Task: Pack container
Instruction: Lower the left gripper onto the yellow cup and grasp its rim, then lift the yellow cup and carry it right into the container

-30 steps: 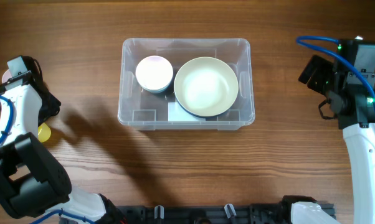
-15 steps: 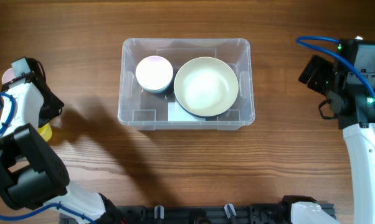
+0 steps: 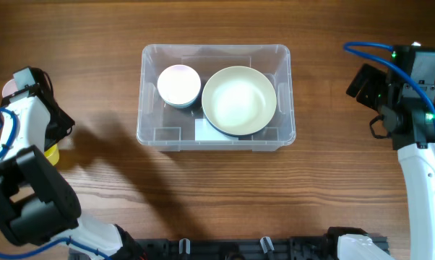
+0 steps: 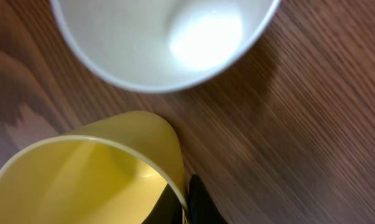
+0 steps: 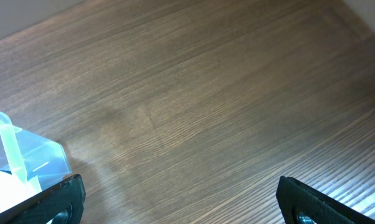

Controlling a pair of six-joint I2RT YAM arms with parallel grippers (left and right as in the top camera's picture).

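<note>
The clear plastic container (image 3: 147, 130) stands in the middle of the table. It holds a small pale bowl (image 3: 178, 84) stacked on a bluish one, and a large cream bowl (image 3: 238, 100) on a dark one. Its corner shows in the right wrist view (image 5: 25, 155). My left gripper (image 4: 184, 208) is at the far left, its fingers pinching the rim wall of a yellow cup (image 4: 81, 180), one finger inside and one outside. The cup peeks out under the arm in the overhead view (image 3: 51, 153). My right gripper (image 5: 181, 199) is open and empty above bare wood, right of the container.
A white cup or bowl (image 4: 162, 37) stands just beyond the yellow cup; overhead it is hidden under the left arm. A white label (image 3: 207, 130) lies on the container's base.
The left arm shifted slightly right and toward the yellow cup between the earliest frame and the middle one, then sank slightly and closed its gripper. The right arm and the container have not moved.
</note>
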